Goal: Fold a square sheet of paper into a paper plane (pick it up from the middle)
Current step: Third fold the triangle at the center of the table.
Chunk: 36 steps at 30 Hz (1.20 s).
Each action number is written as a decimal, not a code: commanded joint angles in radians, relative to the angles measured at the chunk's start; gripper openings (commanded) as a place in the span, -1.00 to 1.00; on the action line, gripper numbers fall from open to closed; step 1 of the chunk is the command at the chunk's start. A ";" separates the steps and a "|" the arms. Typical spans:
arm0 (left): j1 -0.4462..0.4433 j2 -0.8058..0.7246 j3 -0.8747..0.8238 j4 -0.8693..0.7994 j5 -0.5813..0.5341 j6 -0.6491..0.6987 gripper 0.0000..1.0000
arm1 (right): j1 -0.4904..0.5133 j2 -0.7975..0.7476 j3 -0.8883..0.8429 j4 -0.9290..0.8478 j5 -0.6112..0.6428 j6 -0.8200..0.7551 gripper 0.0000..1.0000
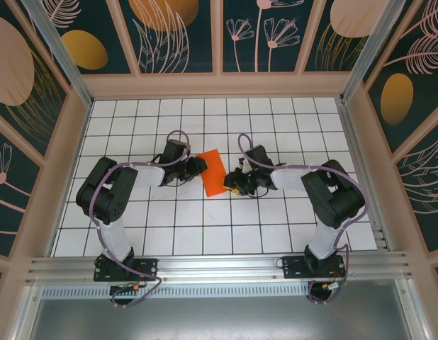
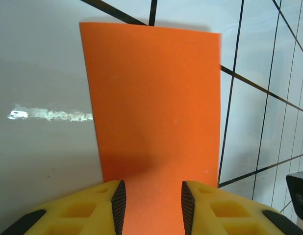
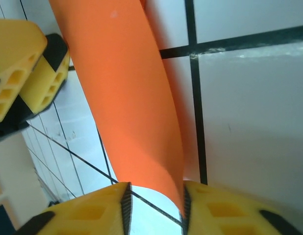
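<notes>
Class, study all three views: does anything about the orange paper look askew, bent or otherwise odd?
Yes. The orange sheet lies between the left gripper and right gripper, turned at a slant to the grid on the table. In the right wrist view it bows upward instead of lying flat. No tear shows.

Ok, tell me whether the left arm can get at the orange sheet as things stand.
Probably yes. The left tool is open, with the orange sheet between its fingers and nothing in the way. The right tool is at the sheet's opposite side.
</notes>
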 commanded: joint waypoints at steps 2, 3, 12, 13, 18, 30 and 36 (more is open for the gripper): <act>-0.006 0.029 0.016 -0.032 0.003 0.004 -0.24 | -0.014 -0.048 -0.016 0.044 -0.010 0.027 -0.61; -0.006 0.027 0.015 -0.028 0.009 0.003 -0.25 | -0.014 -0.047 -0.017 0.048 -0.008 0.031 -0.69; -0.015 -0.091 -0.037 0.107 0.101 -0.003 -0.23 | -0.015 -0.071 -0.031 -0.015 0.015 -0.015 -1.00; -0.018 -0.101 -0.043 0.126 0.108 -0.008 -0.23 | -0.015 -0.082 -0.039 -0.021 0.011 -0.022 -1.00; -0.043 -0.103 -0.052 0.128 0.068 -0.022 -0.23 | -0.015 -0.158 -0.080 -0.087 0.012 -0.061 -1.00; -0.099 -0.019 -0.075 0.134 -0.038 -0.048 -0.30 | -0.015 -0.194 -0.070 -0.158 0.015 -0.111 -1.00; -0.099 -0.007 -0.108 0.153 -0.072 -0.059 -0.32 | -0.011 -0.136 -0.011 -0.135 -0.002 -0.123 -1.00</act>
